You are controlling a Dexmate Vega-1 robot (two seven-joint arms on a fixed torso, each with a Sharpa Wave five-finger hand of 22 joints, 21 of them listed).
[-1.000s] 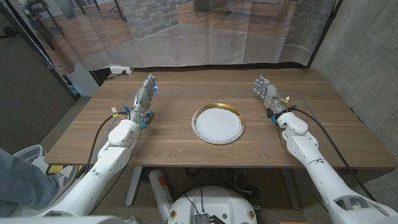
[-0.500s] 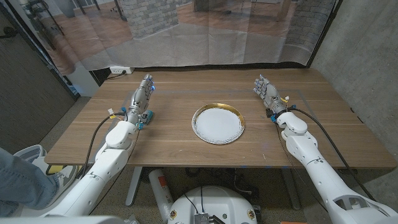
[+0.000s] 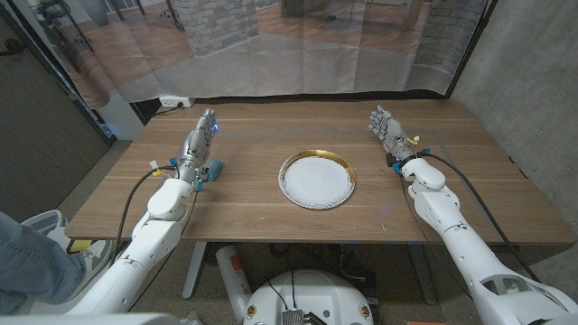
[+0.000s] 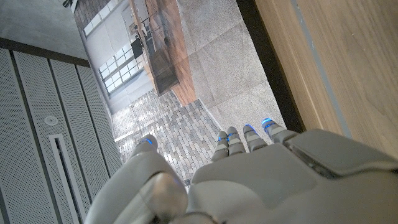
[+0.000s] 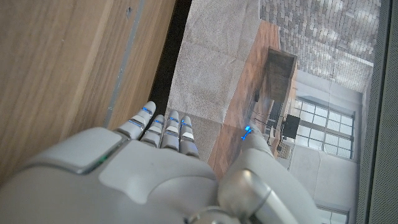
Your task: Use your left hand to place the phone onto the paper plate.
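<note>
Drifting outward from gold-rimmed white paper plate (image 3: 316,180), empty left hand (image 3: 200,142) is staying open-fingered; phone visible.

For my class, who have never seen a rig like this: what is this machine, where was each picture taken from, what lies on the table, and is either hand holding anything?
This is a robot with two arms, each ending in a grey, human-like hand. One picture looks down from a camera on its head; the other two come from cameras on its wrists, looking along the palm of each hand, so they appear turned. On the wooden table lies one round white paper plate with a gold rim, between the arms. The left hand and the right hand hold nothing, their fingers extended. I see a teal phone on the table.
</note>
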